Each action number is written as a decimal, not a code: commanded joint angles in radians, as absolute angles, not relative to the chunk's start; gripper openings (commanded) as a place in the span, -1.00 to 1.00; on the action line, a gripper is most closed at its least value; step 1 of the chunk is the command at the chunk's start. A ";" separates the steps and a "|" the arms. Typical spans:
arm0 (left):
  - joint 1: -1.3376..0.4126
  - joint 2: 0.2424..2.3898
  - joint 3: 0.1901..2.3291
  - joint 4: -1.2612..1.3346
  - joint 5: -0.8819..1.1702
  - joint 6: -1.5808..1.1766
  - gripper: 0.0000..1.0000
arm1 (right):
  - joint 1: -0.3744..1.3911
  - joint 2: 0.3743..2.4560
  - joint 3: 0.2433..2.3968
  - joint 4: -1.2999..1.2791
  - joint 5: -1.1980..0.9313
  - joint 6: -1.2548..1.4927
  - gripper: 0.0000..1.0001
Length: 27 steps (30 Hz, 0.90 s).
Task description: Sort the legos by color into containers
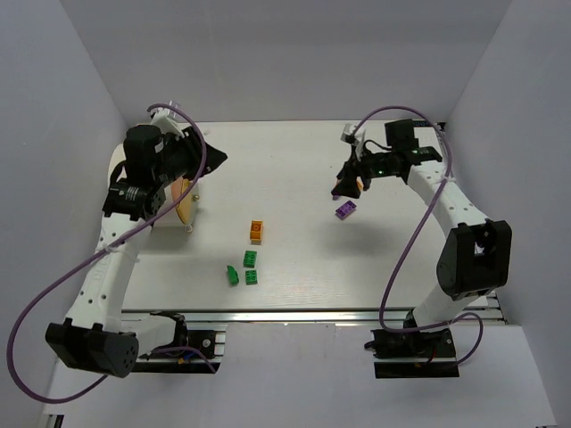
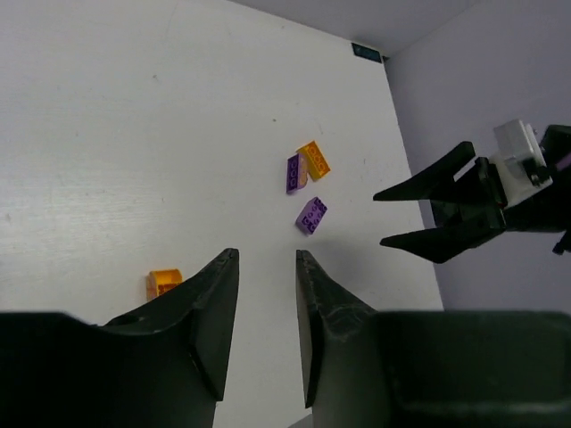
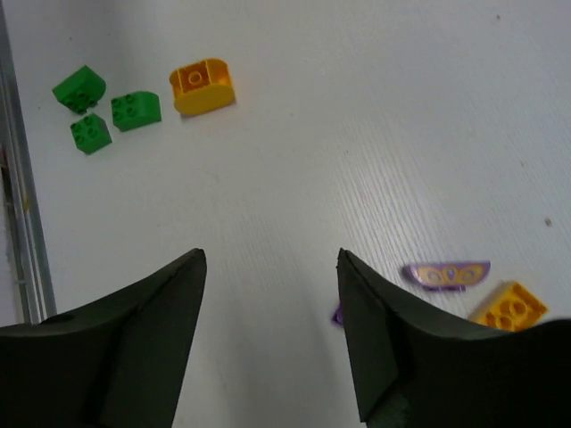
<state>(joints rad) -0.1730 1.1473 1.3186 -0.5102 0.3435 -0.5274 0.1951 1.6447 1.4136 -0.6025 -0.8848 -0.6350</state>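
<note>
In the top view a purple brick (image 1: 345,210) lies mid-right. An orange brick (image 1: 257,231) lies at the centre, and three green bricks (image 1: 251,259) lie just nearer. My right gripper (image 1: 342,190) hovers open and empty just behind the purple brick. An orange brick (image 3: 509,306) and a flat purple piece (image 3: 445,274) lie by its right finger in the right wrist view. My left gripper (image 1: 211,159) is open and empty at the far left, above the cream drum container (image 1: 186,207) with its orange face. In the left wrist view its jaws (image 2: 266,259) frame bare table.
White walls close in the table on the left, back and right. The left arm hides much of the drum. The metal rail (image 1: 303,312) runs along the near edge. The left wrist view shows the right gripper (image 2: 428,209) beside the purple brick (image 2: 310,215).
</note>
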 commanded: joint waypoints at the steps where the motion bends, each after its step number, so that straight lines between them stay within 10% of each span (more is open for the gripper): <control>1: -0.172 1.198 1.373 -0.635 0.254 -0.632 -0.15 | 0.284 1.623 1.428 -0.442 -0.836 -0.510 0.28; 7: -0.192 1.285 1.491 -0.891 -0.029 -0.839 0.61 | 0.357 1.632 1.379 -0.255 -0.678 -0.310 0.40; 27: -0.423 1.899 2.220 -1.411 -0.665 -0.837 0.96 | 0.406 1.652 1.309 -0.189 -0.413 -0.198 0.48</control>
